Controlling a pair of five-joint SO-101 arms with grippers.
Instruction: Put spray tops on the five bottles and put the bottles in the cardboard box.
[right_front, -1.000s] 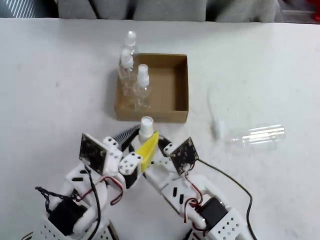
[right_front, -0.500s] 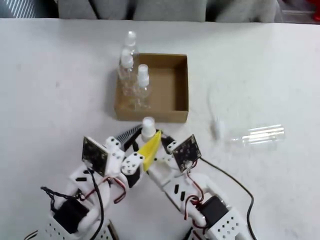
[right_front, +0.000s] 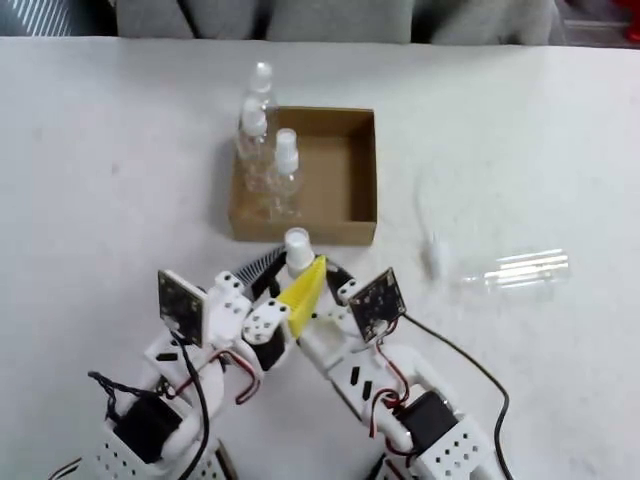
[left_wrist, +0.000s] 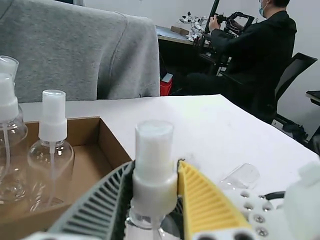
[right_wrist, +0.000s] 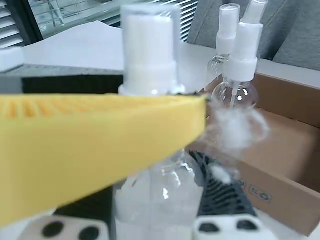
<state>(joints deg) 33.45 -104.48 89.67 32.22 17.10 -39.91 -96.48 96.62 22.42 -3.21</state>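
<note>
A clear bottle with a white spray top stands upright just in front of the cardboard box. My left gripper is shut on the spray top, its grey ribbed finger beside the top's collar. My right gripper is shut on the bottle's body, its black fingers below the top. Three capped bottles stand in the box's left part. One uncapped bottle lies on the table to the right, a loose spray top beside it.
The box's right half holds nothing. The white table stretches open to the left and right of the box. Both arm bases crowd the near edge, and a black cable trails from the right arm.
Both grippers and the held bottle have edged slightly toward the box. The left arm's wrist has shifted a little. Nothing else has moved.
</note>
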